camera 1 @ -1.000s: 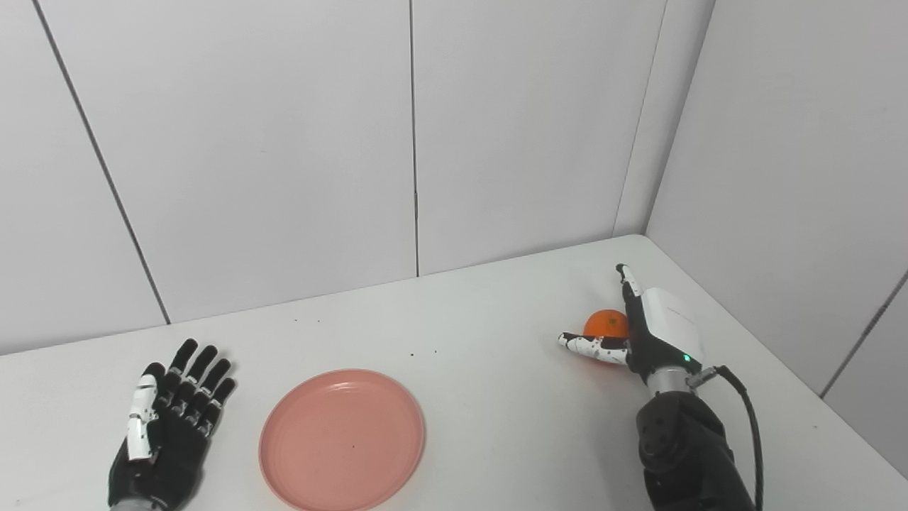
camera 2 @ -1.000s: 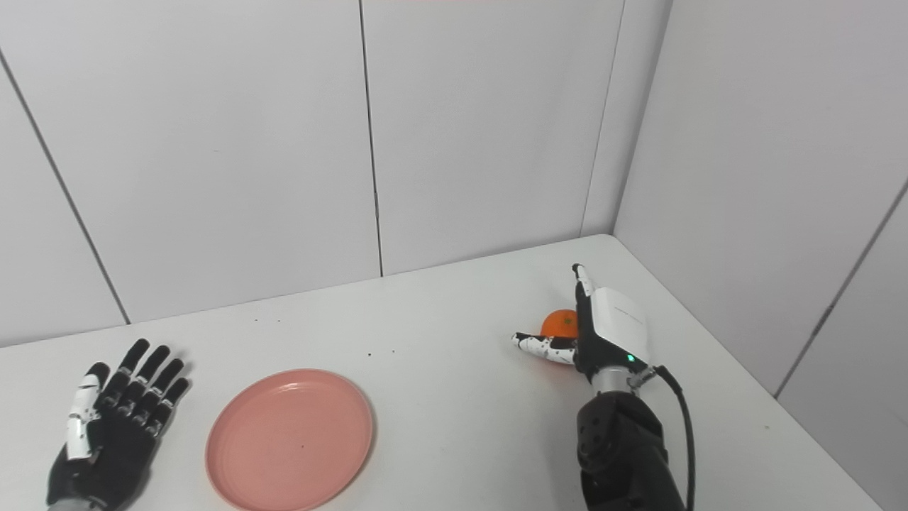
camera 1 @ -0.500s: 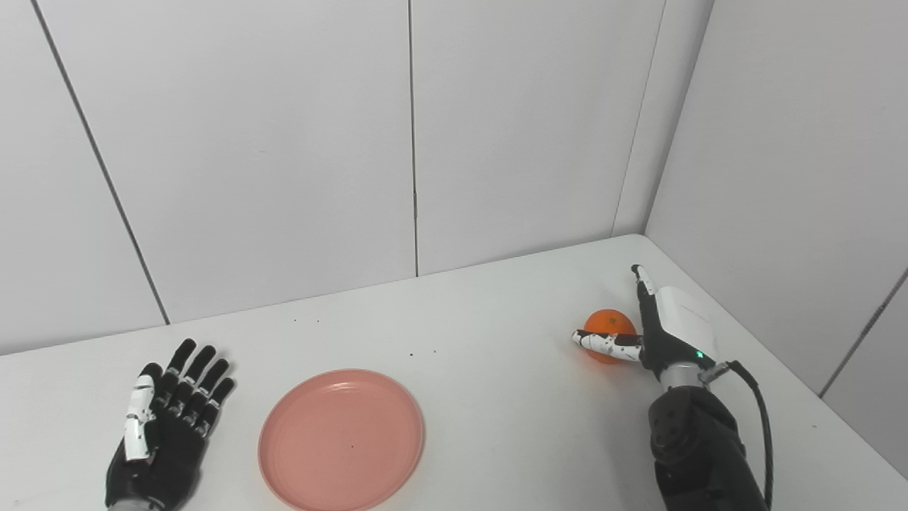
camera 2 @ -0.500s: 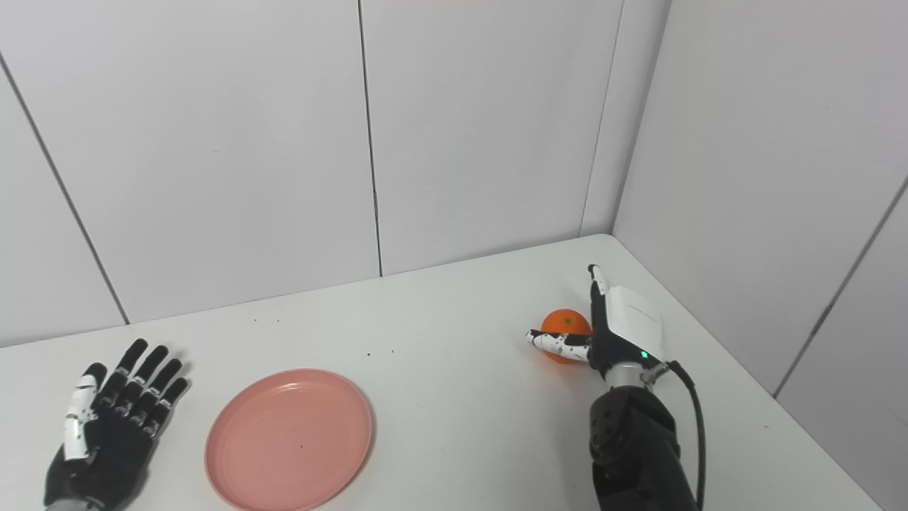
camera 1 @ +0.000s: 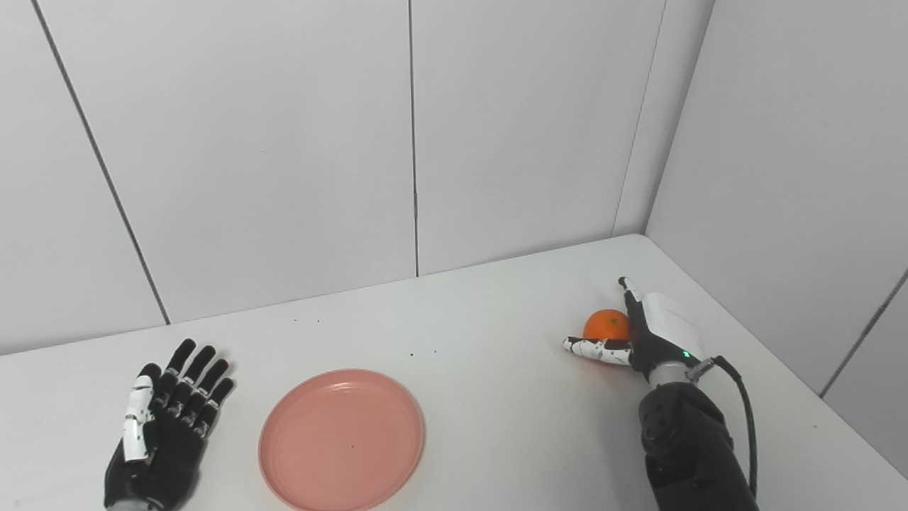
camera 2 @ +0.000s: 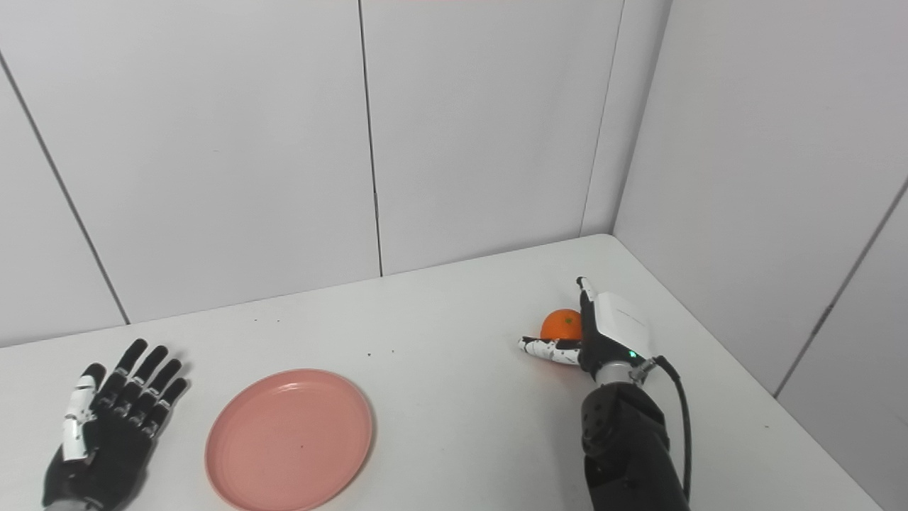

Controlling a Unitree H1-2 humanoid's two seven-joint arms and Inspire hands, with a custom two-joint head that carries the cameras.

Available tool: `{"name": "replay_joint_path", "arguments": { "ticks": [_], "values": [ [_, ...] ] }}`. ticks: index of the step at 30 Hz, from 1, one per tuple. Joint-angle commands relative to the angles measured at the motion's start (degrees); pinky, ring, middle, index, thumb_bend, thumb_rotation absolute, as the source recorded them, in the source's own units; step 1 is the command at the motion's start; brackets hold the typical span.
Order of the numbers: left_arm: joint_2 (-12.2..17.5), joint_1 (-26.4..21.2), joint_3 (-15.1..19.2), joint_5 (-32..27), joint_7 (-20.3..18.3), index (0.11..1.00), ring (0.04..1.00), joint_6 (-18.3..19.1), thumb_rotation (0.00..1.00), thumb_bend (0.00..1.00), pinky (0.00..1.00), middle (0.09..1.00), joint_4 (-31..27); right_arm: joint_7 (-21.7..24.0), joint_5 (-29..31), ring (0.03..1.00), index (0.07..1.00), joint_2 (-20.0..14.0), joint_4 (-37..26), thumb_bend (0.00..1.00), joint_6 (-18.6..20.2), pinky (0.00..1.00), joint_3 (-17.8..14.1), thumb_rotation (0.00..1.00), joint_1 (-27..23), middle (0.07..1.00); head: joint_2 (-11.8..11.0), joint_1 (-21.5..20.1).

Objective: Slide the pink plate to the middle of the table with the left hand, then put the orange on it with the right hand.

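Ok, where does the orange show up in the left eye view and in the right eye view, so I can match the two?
Left eye view: the orange sits right of centre on the table, tucked against the right hand.
Right eye view: the orange is right of centre, nearer the middle of the picture.
Shared landmark: the pink plate, low and left of the orange in both.

A white table [camera 1: 496, 397] with a few tiny dark specks [camera 1: 413, 352] on it stands in a corner, with plain white walls [camera 1: 269, 142] made of big panels, split by thin dark lines [camera 1: 413, 135], behind it and on one side.
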Motion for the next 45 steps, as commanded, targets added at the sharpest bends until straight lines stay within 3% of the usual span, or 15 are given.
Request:
{"name": "replay_joint_path", "arguments": {
  "ticks": [1, 10, 12, 13, 15, 18, 22, 27, 29, 34, 40, 45],
  "values": [
    [0.75, 1.15, -0.05, 0.80, 1.30, 0.945, 0.950, 2.09, 1.00, 0.30, 0.98, 0.954, 1.50, -0.64, -0.12, 0.793, 0.920, -1.14, -0.49, 0.97, -0.23, 0.63, 0.04, 0.52, -2.45, 0.887, 0.10, 0.07],
    [0.48, 1.26, 0.12, 0.79, 2.43, 0.939, 0.940, 3.17, 1.00, 0.30, 0.96, 0.946, 0.67, -2.62, 2.23, 0.770, 0.856, -2.32, 1.69, 0.94, -0.24, 0.63, 1.30, 0.40, -3.11, 0.840, 0.44, 0.25],
    [0.47, 1.27, 0.18, 0.68, 2.53, 0.937, 0.938, 3.50, 1.00, 0.30, 0.96, 0.944, 0.45, -2.87, 2.35, 0.686, 0.839, -2.47, 2.26, 0.93, -0.23, 0.54, 1.20, 0.38, -3.41, 0.766, 0.51, 0.28],
    [0.54, 1.24, 0.14, 0.60, 2.30, 0.935, 0.935, 3.40, 1.00, 0.30, 0.95, 0.940, 0.57, -3.12, 2.58, 0.583, 0.812, -2.61, 2.59, 0.92, -0.23, 0.45, 1.16, 0.33, -3.57, 0.675, 0.51, 0.28],
    [0.64, 1.25, 0.03, 0.47, 1.93, 0.939, 0.938, 3.25, 1.00, 0.30, 0.96, 0.944, 0.65, -3.92, 3.23, 0.473, 0.677, -3.24, 3.10, 0.85, -0.24, 0.36, 1.57, 0.18, -3.66, 0.577, 0.66, 0.45],
    [0.51, 1.33, 0.07, 0.59, 2.41, 0.935, 0.937, 3.34, 1.00, 0.30, 0.96, 0.942, 0.46, -5.25, 3.78, 0.403, 0.525, -3.75, 3.35, 0.59, -0.25, 0.31, 2.17, 0.14, -3.61, 0.510, 0.73, 0.55],
    [0.30, 1.43, 0.09, 0.70, 3.02, 0.921, 0.925, 3.66, 1.00, 0.30, 0.94, 0.929, -0.04, -6.96, 4.36, 0.271, 0.486, -4.14, 3.40, 0.52, -0.25, 0.19, 2.80, 0.13, -3.54, 0.385, 0.81, 0.59],
    [0.54, 1.47, -0.29, 0.75, 2.10, 0.928, 0.933, 2.64, 1.00, 0.30, 0.95, 0.937, 0.45, -8.20, 5.36, 0.278, 0.485, -4.28, 0.71, 0.52, -0.26, 0.20, 2.96, 0.13, -3.09, 0.390, 0.99, 1.11],
    [0.46, 1.54, -0.34, 0.89, 2.31, 0.924, 0.928, 2.55, 1.00, 0.31, 0.95, 0.933, 0.34, -9.12, 5.84, 0.317, 0.511, -4.26, -1.03, 0.52, -0.30, 0.23, 3.09, 0.02, -2.93, 0.405, 0.99, 1.11],
    [0.27, 1.79, -0.68, 1.64, 3.32, 0.918, 0.920, 2.89, 1.00, 0.31, 0.93, 0.926, -0.64, -8.83, 5.76, 0.332, 0.518, -3.85, -5.54, 0.52, -0.26, 0.25, 3.08, 0.00, -2.93, 0.408, 1.35, 2.20],
    [-0.13, 2.09, -0.97, 1.67, 2.75, 0.916, 0.927, 1.50, 1.00, 0.31, 0.94, 0.930, -0.34, -8.08, 4.93, 0.416, 0.505, -4.11, -11.26, 0.53, -0.39, 0.33, 5.70, 0.00, -3.72, 0.458, 1.69, 4.34],
    [-0.53, 2.54, -1.32, 1.99, 2.92, 0.915, 0.917, 1.14, 1.00, 0.32, 0.93, 0.927, -0.84, -7.86, 5.22, 0.381, 0.520, -3.78, -13.14, 0.53, -0.47, 0.30, 8.32, 0.00, -4.72, 0.438, 1.86, 5.95]
  ]
}}
